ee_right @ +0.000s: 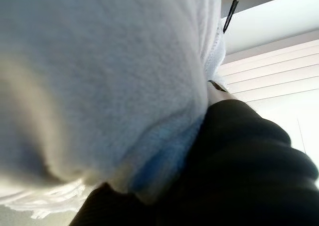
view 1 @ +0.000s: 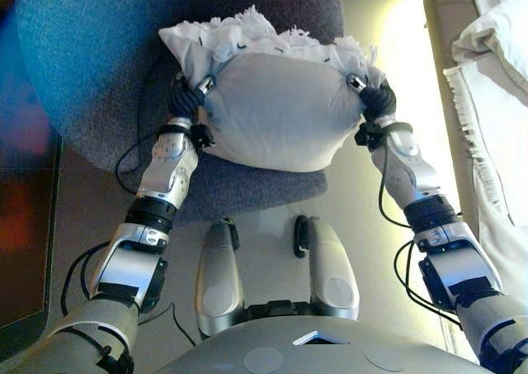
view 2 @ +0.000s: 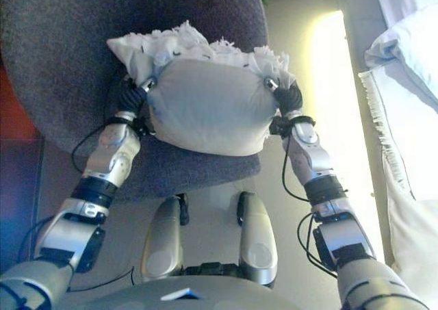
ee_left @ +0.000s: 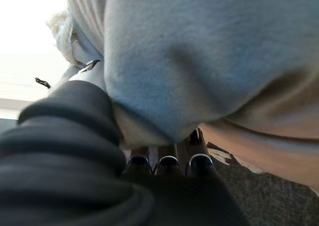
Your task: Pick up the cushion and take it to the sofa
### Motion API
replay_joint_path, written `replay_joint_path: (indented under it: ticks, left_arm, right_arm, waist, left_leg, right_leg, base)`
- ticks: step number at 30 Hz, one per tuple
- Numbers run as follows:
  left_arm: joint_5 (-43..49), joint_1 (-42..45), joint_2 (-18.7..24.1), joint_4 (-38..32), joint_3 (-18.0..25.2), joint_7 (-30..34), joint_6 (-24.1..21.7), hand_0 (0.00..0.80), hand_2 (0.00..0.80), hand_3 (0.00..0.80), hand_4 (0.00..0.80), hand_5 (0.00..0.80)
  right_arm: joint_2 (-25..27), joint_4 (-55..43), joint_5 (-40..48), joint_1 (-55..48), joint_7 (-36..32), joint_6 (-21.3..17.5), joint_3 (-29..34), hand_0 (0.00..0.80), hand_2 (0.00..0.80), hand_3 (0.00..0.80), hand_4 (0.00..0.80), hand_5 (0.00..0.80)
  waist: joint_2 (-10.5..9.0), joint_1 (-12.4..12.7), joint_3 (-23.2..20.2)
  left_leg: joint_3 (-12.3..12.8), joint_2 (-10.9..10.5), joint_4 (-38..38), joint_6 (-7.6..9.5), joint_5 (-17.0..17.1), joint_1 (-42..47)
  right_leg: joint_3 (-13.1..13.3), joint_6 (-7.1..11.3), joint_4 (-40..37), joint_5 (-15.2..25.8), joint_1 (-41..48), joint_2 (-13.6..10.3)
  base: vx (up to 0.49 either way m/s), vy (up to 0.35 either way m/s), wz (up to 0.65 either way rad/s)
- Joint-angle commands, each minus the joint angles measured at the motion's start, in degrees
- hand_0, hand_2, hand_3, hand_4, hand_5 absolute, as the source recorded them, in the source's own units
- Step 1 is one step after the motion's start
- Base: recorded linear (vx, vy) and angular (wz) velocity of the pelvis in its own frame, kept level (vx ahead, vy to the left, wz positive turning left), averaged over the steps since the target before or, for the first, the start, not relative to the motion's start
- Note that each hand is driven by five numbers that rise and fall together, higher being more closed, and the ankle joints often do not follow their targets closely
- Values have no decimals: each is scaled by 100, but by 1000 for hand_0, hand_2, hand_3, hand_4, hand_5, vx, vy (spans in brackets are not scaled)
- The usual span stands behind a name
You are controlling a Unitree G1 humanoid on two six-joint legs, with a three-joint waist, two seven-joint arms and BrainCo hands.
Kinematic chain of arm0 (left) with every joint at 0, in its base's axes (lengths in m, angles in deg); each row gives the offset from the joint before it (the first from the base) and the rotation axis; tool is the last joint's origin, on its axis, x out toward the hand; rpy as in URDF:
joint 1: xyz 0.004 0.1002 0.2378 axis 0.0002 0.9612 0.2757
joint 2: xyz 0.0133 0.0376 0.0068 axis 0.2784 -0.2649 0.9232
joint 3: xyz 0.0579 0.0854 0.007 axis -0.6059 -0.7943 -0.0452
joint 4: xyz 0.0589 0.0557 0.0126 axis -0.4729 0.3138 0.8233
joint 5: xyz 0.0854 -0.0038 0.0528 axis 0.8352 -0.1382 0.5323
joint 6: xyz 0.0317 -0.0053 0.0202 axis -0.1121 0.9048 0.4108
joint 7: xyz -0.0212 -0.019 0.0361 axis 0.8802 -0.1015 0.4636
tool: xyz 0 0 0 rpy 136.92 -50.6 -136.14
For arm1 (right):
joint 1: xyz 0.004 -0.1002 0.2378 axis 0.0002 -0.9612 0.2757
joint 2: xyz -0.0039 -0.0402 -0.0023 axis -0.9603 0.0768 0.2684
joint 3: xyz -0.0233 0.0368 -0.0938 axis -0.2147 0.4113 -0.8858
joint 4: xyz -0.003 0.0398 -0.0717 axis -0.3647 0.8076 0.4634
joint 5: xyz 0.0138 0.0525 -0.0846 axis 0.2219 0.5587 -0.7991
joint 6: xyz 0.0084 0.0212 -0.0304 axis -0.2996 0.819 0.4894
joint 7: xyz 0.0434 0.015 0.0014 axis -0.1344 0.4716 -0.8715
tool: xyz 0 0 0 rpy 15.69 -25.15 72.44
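cushion [view 1: 276, 114]: soft matt cloth, fringed | chair [view 1: 99, 77]: coarse grey fabric

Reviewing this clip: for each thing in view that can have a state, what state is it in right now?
Cushion: squeezed between both hands, over the chair seat; fringe bunched on its far side.
Left hand: pressed against the cushion's left side, fingers under it.
Right hand: pressed against the cushion's right side, fingers hidden.
Chair: grey seat, nothing else on it.
White fabric: rumpled, lying at the right edge.

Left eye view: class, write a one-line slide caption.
Both hands, left hand and right hand, squeeze a pale fringed cushion between them above a grey chair.
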Motion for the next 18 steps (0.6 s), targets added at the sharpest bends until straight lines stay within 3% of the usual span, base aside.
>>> replay_joint_path:
  ticks: [1,5,9,18]
  left_arm:
    - [117,-529,-449,-467,-553,78,-261,800,800,800,800,800]
    - [222,-585,-303,-419,-456,-101,-164,800,800,800,800,800]
    - [33,-1051,-110,-22,-389,-142,-131,800,800,800,800,800]
    - [-642,-2610,-39,917,-757,-5,95,800,800,800,800,800]
  right_arm:
    - [-439,-543,-160,678,-202,-336,-271,800,800,800,800,800]
    - [-453,-650,-142,700,-176,-220,-400,800,800,800,800,800]
    - [-500,-510,601,961,-283,-167,-450,800,800,800,800,800]
    - [-355,359,1173,1906,-245,-117,-570,800,800,800,800,800]
  waist:
    - [6,-38,-38]
    - [15,-59,-80]
    - [79,-103,-203]
    - [171,-213,-324]
  left_leg:
    - [-122,-119,4,19,28,157]
    - [-74,-69,-323,-45,210,416]
    - [-3,-3,-702,-139,404,688]
    - [11,137,-828,-294,518,713]
  right_leg:
    - [62,134,-624,705,445,-148]
    - [31,130,-949,783,719,-105]
    - [13,115,-1319,822,1009,-46]
    - [-55,92,-1505,799,1116,-12]
  base:
    - [87,-30,-2]
    - [125,-30,-5]
    - [124,-20,-10]
    - [58,-24,-7]
